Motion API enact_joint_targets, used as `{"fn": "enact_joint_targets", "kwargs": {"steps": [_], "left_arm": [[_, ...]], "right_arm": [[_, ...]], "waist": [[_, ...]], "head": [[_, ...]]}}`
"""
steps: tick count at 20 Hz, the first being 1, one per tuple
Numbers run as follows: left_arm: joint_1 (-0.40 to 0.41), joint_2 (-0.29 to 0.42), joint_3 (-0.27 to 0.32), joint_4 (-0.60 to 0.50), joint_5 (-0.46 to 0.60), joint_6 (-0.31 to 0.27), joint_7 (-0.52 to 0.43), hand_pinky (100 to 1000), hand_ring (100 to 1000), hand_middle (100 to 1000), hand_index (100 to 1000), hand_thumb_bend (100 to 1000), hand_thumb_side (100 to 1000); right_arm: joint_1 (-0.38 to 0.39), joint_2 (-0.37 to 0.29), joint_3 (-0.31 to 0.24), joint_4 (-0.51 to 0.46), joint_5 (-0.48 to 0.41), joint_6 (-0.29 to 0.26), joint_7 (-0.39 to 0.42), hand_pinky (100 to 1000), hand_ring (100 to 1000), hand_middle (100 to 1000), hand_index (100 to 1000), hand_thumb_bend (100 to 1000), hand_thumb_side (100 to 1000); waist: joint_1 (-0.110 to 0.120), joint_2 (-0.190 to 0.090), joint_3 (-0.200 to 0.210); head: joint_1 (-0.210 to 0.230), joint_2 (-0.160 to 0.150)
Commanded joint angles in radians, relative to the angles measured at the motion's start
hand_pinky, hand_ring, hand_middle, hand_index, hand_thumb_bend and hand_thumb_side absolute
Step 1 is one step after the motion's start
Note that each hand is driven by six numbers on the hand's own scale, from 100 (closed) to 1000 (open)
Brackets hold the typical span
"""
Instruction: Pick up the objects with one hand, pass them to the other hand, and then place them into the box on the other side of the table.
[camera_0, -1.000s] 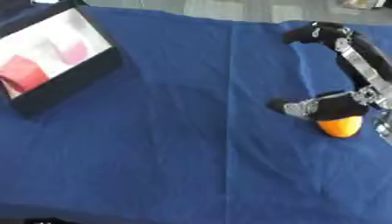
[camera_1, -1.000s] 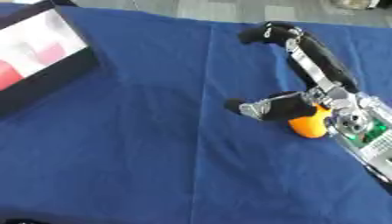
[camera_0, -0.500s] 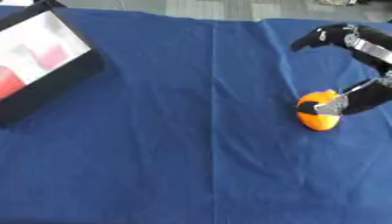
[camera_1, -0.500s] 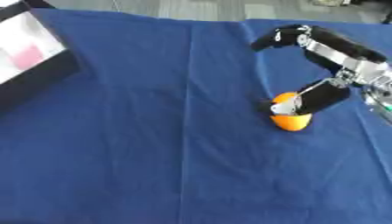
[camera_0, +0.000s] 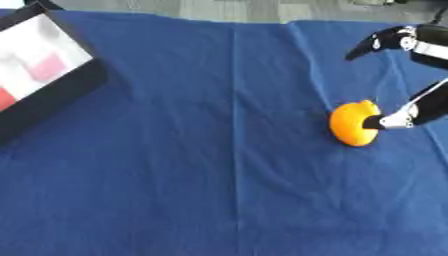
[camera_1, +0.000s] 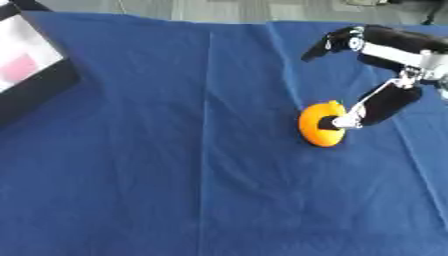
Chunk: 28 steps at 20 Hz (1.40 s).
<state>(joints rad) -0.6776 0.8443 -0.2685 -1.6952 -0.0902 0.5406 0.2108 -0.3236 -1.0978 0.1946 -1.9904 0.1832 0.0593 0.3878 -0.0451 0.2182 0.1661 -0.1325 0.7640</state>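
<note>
While the right hand (camera_1: 385, 75) is reaching in from the far right edge, one black finger (camera_1: 378, 104) is pointing down and left, its black tip showing in front of the right side of the orange (camera_1: 320, 123). Another finger (camera_1: 331, 40) is arching out farther back, its tip well apart from the fruit and hanging over the cloth. So the hand is standing wide, fingers spread, nothing enclosed; no fingertip is making contact.

Orange is sitting on the blue cloth (camera_0: 201, 165) covering the desk, right of centre, roughly midway between near and far. It is resting on the cloth, not lifted. A long crease is running near-to-far down the cloth, left of the fruit.

Box (camera_0: 54, 98) is lying at the far left, black-walled, tilted askew in the view, partly cut off by the frame edge. Inside it, a pale floor is showing with pink and red shapes (camera_0: 51, 66); what they are cannot be told. Box and orange are lying well apart, on opposite sides of the desk.

Left hand is not showing in either view.
</note>
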Motion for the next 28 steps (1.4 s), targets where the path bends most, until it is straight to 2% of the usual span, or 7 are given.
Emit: {"fn": "enact_joint_targets", "kwargs": {"steps": [1, 13, 23, 24, 25, 28], "left_arm": [[-0.017, 0.025, 0.012, -0.027, 0.016, -0.003, 0.014, 971, 750, 738, 828, 100, 759], [-0.015, 0.02, 0.006, -0.106, 0.054, -0.002, 0.036, 969, 741, 725, 816, 100, 740], [-0.007, 0.021, 0.007, -0.11, 0.05, 0.015, 0.034, 969, 741, 724, 810, 100, 730], [-0.007, 0.021, 0.006, -0.11, 0.05, 0.016, 0.034, 969, 741, 724, 810, 100, 729], [-0.007, 0.021, 0.006, -0.11, 0.049, 0.017, 0.034, 969, 741, 724, 809, 100, 729], [-0.006, 0.02, 0.006, -0.109, 0.049, 0.018, 0.035, 969, 740, 723, 808, 100, 729]], "right_arm": [[-0.003, -0.038, -0.016, -0.01, 0.043, 0.028, -0.017, 914, 869, 786, 836, 562, 168], [0.032, -0.007, 0.004, -0.01, 0.165, 0.158, -0.003, 917, 860, 773, 799, 512, 132], [0.059, -0.004, 0.009, -0.01, 0.273, 0.192, 0.079, 928, 859, 787, 813, 492, 127], [0.063, -0.005, 0.007, -0.01, 0.291, 0.198, 0.088, 928, 858, 787, 814, 471, 100], [0.066, -0.004, 0.004, -0.01, 0.307, 0.204, 0.097, 928, 858, 788, 814, 488, 126], [0.072, -0.001, -0.001, -0.01, 0.338, 0.222, 0.114, 927, 854, 785, 813, 487, 126]], "waist": [[-0.007, -0.011, 0.002], [0.001, 0.016, 0.028], [0.005, 0.025, 0.03], [0.005, 0.026, 0.03], [0.005, 0.027, 0.03], [0.005, 0.03, 0.029]], "head": [[-0.013, -0.006], [-0.043, -0.038], [-0.042, -0.038], [-0.041, -0.038], [-0.041, -0.038], [-0.041, -0.04]]}}
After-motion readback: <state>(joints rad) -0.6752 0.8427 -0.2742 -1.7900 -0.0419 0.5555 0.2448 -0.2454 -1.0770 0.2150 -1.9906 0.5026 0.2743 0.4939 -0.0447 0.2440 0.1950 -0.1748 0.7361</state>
